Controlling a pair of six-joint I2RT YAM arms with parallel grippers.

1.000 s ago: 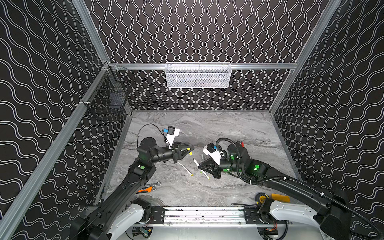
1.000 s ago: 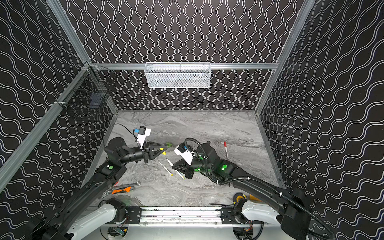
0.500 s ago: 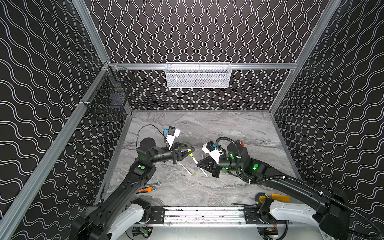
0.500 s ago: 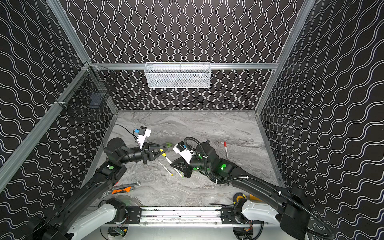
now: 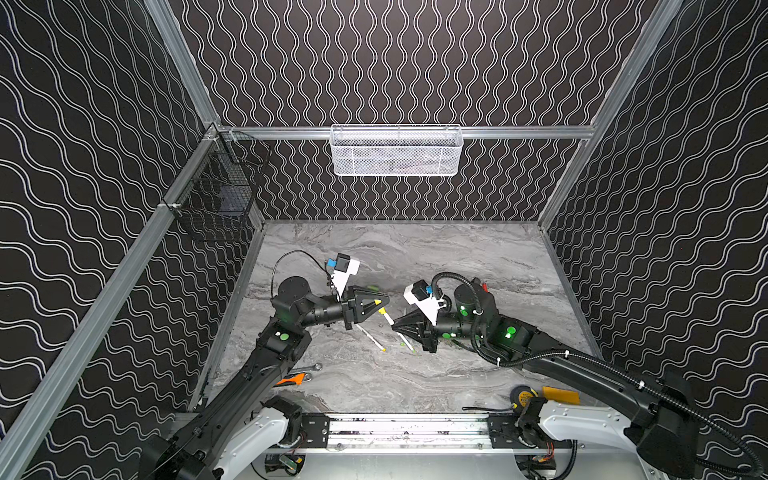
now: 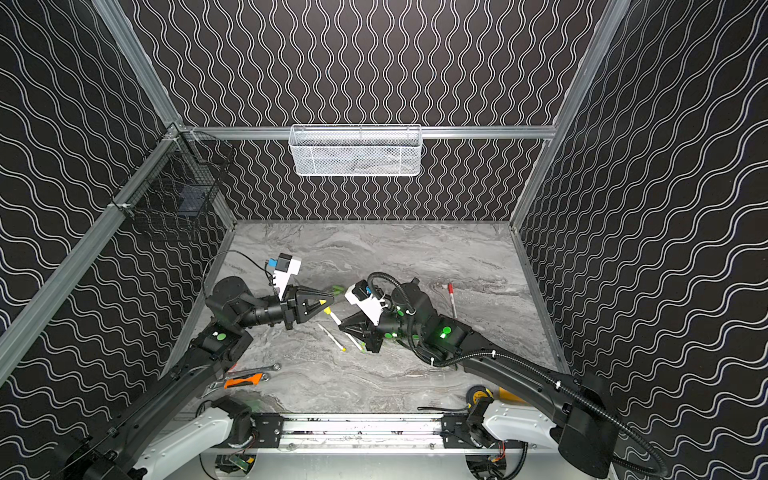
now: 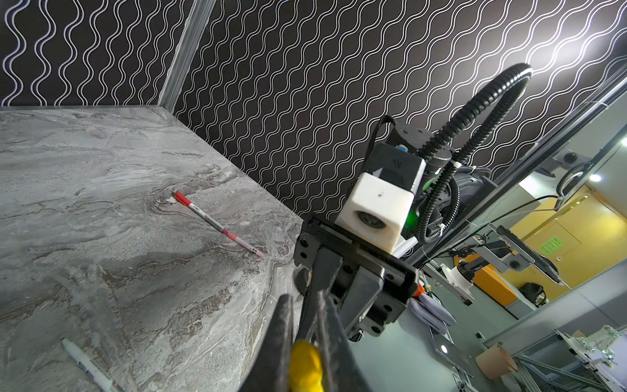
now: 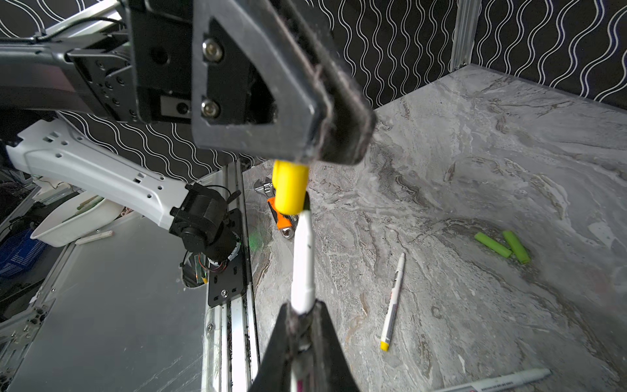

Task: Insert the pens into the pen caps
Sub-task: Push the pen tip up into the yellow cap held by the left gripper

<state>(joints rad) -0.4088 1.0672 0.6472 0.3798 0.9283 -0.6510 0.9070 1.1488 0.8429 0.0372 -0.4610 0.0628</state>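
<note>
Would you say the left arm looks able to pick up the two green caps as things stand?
Probably not yet: the left tool is shut on the yellow cap, leaving no free jaws, though the green caps lie uncovered nearby.

We see a yellow cap (image 8: 290, 190) pinched in the left gripper's (image 8: 322, 149) jaws, its open end facing the right gripper (image 8: 302, 312). That gripper's jaws clamp a white pen (image 8: 303, 268), its dark tip at the cap's mouth. Below the jaws lie two green caps (image 8: 492, 245) side by side and a yellow-ended pen (image 8: 393, 302). A red-capped pen (image 7: 217, 224) lies well behind the right jaws.
</note>
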